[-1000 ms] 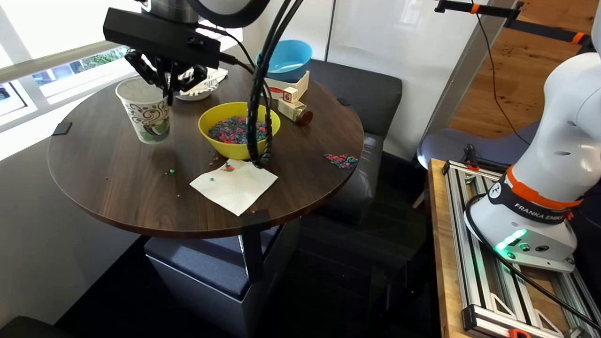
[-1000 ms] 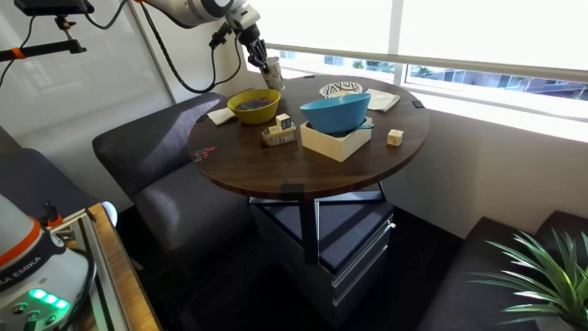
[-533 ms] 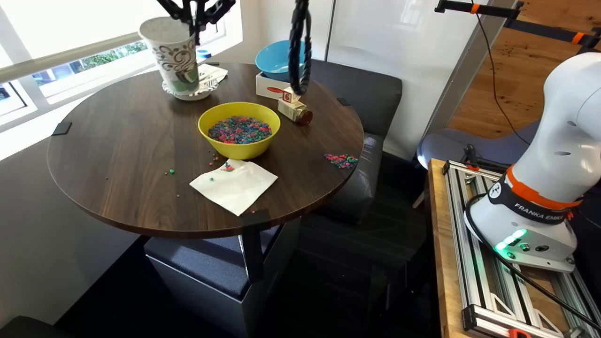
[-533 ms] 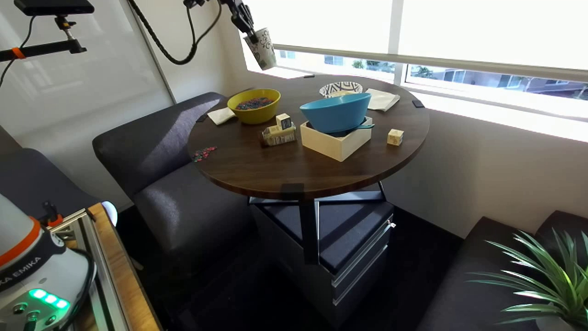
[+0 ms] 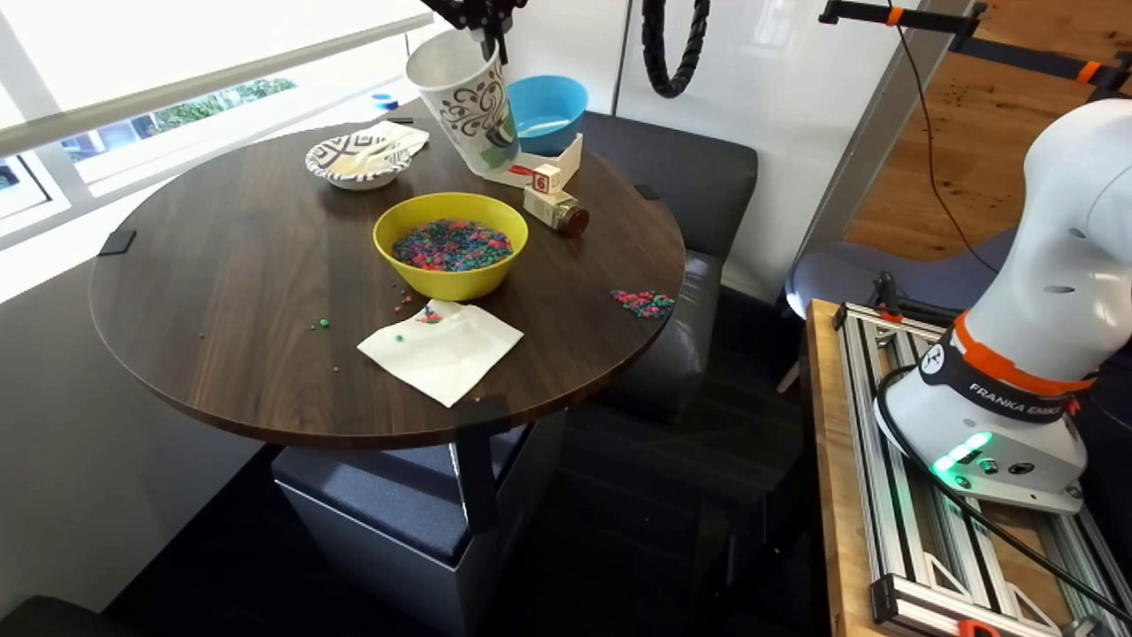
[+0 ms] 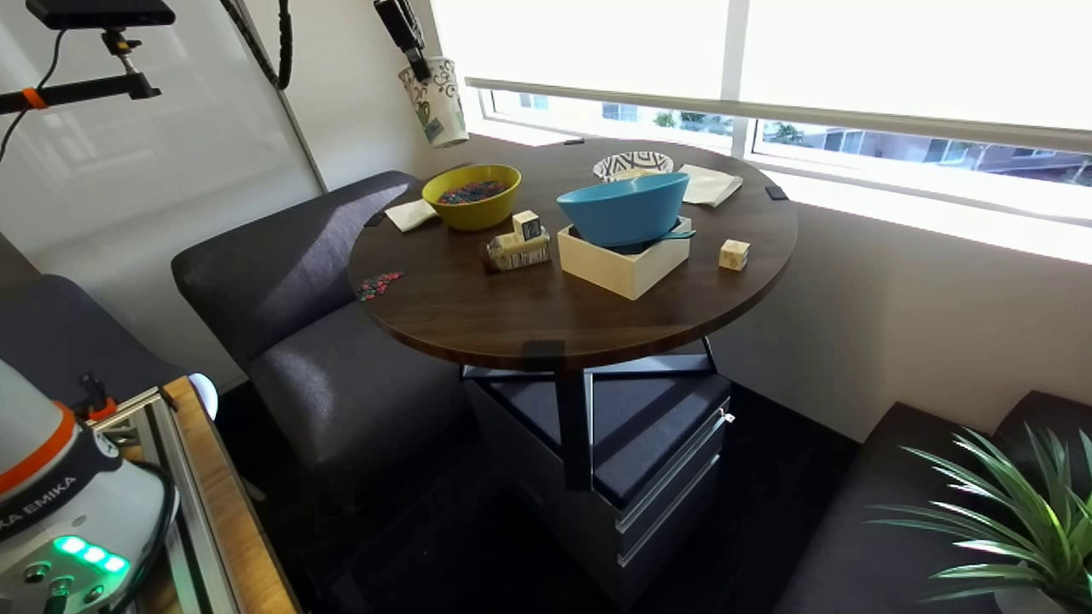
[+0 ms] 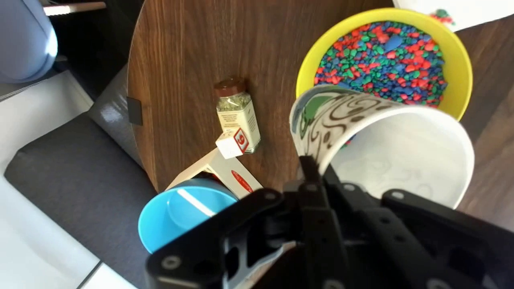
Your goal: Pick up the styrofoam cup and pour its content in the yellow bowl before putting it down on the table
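Observation:
My gripper (image 7: 319,166) is shut on the wall of the styrofoam cup (image 7: 341,116) at its rim, one finger inside and one outside. The cup hangs tilted in the air, above the table (image 5: 221,274) in an exterior view (image 5: 478,119), its opening toward the upper left there. A few coloured pieces show inside it in the wrist view; its bottom is mostly hidden. The yellow bowl (image 5: 447,285) stands on the table, filled with small multicoloured pieces. In the wrist view the cup covers part of the bowl (image 7: 459,86). The gripper also shows in both exterior views (image 5: 495,44) (image 6: 421,70).
Behind the yellow bowl are a spice jar (image 7: 237,110) with a number block (image 7: 231,143) and a box (image 6: 631,275) bearing a blue bowl (image 6: 623,211). A white patterned dish (image 5: 358,180), a napkin (image 5: 442,363) and spilled pieces (image 5: 644,303) lie on the table.
The gripper has lifted the cup from beside the yellow bowl, left of it in an exterior view, and carried it rightward there. The cup is now more tilted. The bowl has not moved.

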{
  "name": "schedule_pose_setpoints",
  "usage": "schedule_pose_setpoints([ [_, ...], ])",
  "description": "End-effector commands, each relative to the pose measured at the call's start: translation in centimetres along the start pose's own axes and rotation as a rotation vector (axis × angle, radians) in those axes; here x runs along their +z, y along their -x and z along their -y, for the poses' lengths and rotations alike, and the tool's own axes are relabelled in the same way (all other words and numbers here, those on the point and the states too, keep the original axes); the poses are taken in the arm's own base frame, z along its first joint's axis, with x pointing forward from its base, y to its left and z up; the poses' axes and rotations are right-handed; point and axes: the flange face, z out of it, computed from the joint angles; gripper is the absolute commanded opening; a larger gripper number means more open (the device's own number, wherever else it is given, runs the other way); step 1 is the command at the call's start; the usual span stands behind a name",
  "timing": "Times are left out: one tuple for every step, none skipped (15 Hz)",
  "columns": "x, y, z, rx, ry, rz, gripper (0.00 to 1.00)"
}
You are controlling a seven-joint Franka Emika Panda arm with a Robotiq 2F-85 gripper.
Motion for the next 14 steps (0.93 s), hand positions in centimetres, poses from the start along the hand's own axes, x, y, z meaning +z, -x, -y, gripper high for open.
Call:
schedule_pose_setpoints([
  [-0.1, 0.0, 0.0, 0.000, 0.000, 0.000, 0.03],
  [-0.1, -0.1, 0.0, 0.002, -0.001, 0.000, 0.01],
  [0.0, 0.1, 0.3, -0.048, 0.045, -0.039, 0.01],
  [0.1, 0.3, 0.4, -0.087, 0.116, -0.065, 0.01],
  [0.2, 0.4, 0.5, -0.109, 0.154, -0.080, 0.01],
  [0.5, 0.7, 0.9, -0.141, 0.198, -0.086, 0.01],
  [0.6, 1.2, 1.7, -0.168, 0.243, -0.096, 0.01],
  [1.0, 1.8, 2.4, -0.206, 0.280, -0.100, 0.01],
  [1.2, 2.5, 3.5, -0.242, 0.318, -0.104, 0.01],
  [1.7, 3.2, 4.3, -0.275, 0.356, -0.110, 0.01],
  [2.2, 3.8, 5.4, -0.310, 0.395, -0.114, 0.01],
  [2.7, 4.4, 6.4, -0.352, 0.428, -0.111, 0.01],
  [3.1, 4.6, 7.3, -0.383, 0.470, -0.116, 0.01],
  [3.7, 4.7, 7.7, -0.423, 0.507, -0.117, 0.01],
])
